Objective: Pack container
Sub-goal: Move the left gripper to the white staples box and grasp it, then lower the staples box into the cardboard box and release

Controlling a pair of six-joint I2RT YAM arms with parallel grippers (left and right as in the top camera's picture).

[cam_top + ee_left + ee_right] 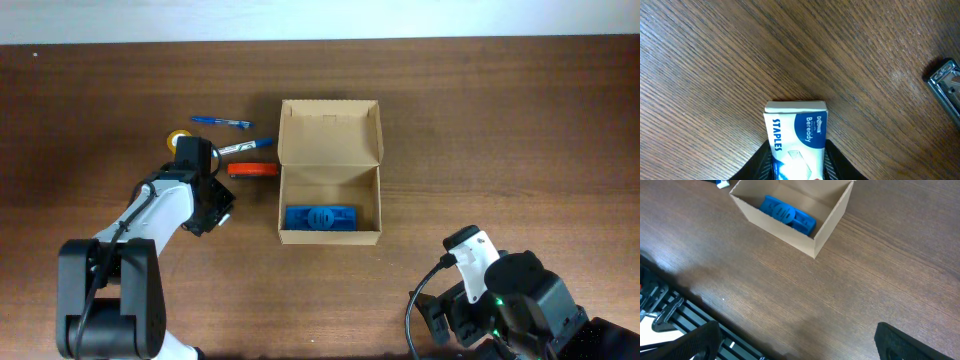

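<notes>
The container point(330, 237) stands open at the middle of the table point(480, 110), a little toward the far edge, its flap lid point(330, 130) folded back on the far side. A blue thing point(321, 217) lies flat inside, against the near wall; the right wrist view shows it point(787, 215) there as well, with the container point(832, 215) well apart from that arm.

Left of the container lie a blue pen point(222, 122) nearest the far edge, a second pen point(245, 147) just below it, and an orange thing point(252, 170) just beside the container's left wall. A yellow tape roll point(179, 137) sits left of the pens, partly hidden by the left arm.

The left gripper point(218, 212) is over the table left of the container, on the near side of the orange thing. Its wrist view shows the gripper point(799, 165) pinching a white and blue staples box point(797, 125) from both sides; whether the box rests on the wood or is lifted cannot be told. A metal piece point(946, 85) shows at that view's right edge, cut off.

The right gripper point(796, 327) is near the table's near right corner, its fingers point(695, 340) spread wide with only bare wood between them.
</notes>
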